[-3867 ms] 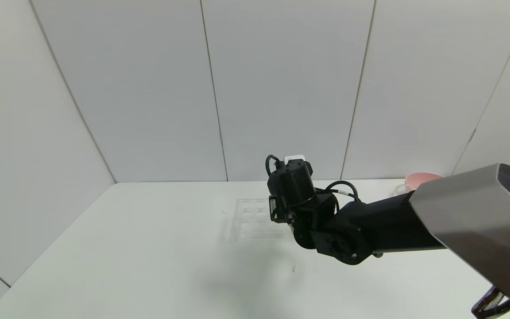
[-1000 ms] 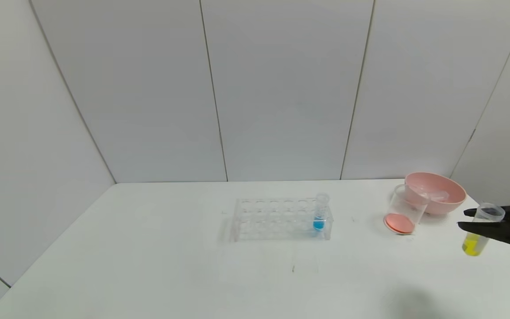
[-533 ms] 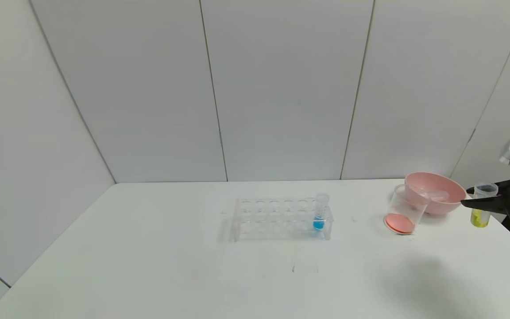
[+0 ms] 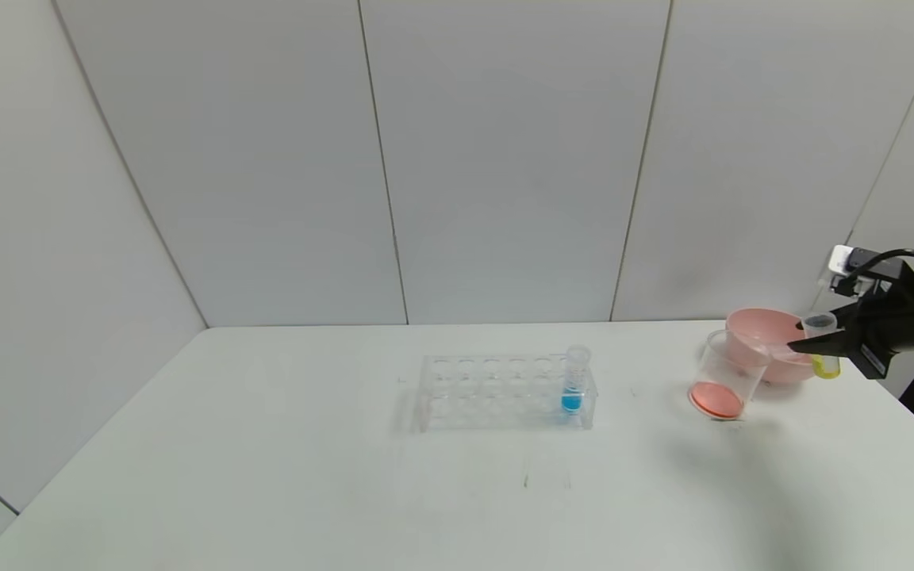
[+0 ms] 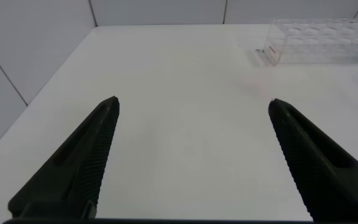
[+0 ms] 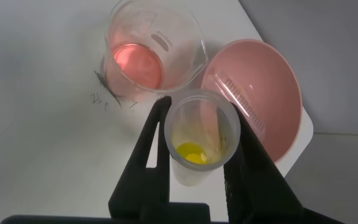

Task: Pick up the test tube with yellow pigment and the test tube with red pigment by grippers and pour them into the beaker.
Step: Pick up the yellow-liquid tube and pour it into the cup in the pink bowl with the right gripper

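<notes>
Your right gripper is clamped on the test tube with yellow pigment, upright, in front of the pink bowl, just right of the beaker holding red liquid. Rack holds a blue tube.

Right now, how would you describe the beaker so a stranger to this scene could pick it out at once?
Look to the right end of the white table, where a pink bowl sits near the back edge. The beaker stands just in front of it, on its left side. Unlike the opaque bowl and the clear tube rack at mid-table, it is a clear, straight-sided cup with orange-red liquid at the bottom.
</notes>
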Controlling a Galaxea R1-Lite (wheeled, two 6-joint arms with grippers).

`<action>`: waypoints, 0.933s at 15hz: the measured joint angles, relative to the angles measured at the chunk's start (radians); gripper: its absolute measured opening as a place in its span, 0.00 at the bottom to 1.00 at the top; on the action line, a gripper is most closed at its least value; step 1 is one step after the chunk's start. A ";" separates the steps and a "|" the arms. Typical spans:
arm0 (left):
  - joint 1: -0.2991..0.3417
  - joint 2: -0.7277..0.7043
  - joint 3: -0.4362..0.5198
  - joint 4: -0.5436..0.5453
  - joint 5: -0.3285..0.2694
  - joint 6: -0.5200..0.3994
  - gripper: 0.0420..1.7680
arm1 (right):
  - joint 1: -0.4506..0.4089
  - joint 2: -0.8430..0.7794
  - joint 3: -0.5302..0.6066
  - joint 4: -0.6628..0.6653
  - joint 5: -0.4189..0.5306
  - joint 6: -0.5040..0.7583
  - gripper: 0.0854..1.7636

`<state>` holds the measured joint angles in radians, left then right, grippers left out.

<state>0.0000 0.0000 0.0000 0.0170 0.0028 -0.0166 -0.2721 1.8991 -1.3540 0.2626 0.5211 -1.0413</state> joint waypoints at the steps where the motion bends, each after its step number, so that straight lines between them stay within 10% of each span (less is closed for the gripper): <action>1: 0.000 0.000 0.000 0.000 0.000 0.000 0.97 | 0.010 0.016 -0.033 0.030 -0.019 -0.016 0.28; 14: 0.000 0.000 0.000 0.000 0.000 0.000 0.97 | 0.067 0.117 -0.433 0.503 -0.262 -0.083 0.28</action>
<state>0.0000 0.0000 0.0000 0.0170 0.0028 -0.0166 -0.2049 2.0162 -1.7872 0.7651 0.2589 -1.1245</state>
